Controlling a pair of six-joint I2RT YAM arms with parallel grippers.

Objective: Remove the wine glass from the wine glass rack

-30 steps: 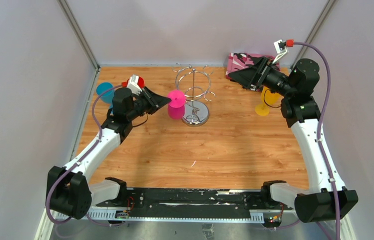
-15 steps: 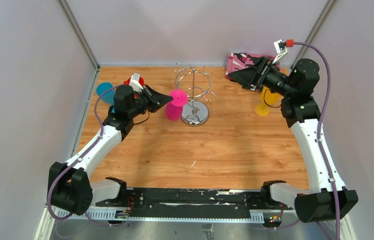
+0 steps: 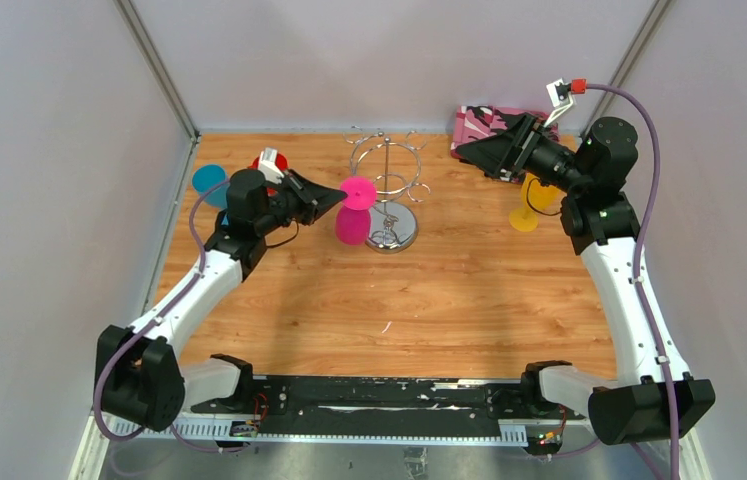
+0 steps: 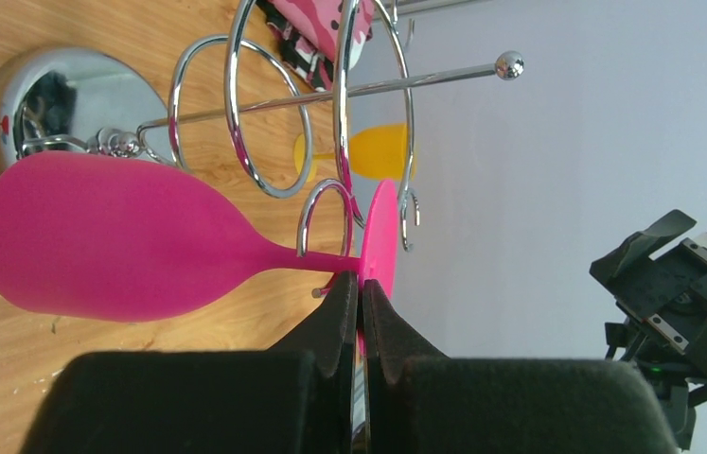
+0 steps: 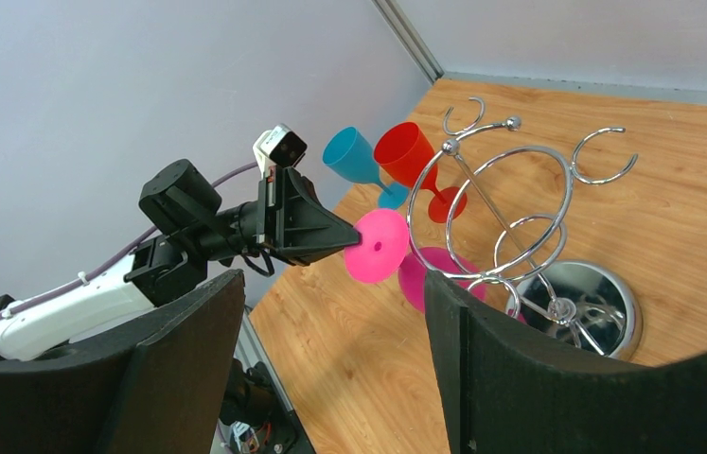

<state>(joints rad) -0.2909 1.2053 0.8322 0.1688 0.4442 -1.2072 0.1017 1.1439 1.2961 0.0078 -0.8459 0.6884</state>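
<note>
Low in the left wrist frame, the left gripper point(image 4: 361, 317) is clamped on the foot rim of the pink wine glass point(image 4: 113, 236), whose bowl lies to the left. The stem is still threaded through a hook of the wine glass rack point(image 4: 75, 90) beyond, so lifting it clear is judged to remain. The right gripper point(image 5: 335, 279) is held apart, far off.

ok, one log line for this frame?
left gripper: shut on pink wine glass foot | stem in wine glass rack hook | right gripper: open, empty

Top view high, downward — 2 wrist views face wine glass rack point(image 4: 65, 95), opposite sides.
</note>
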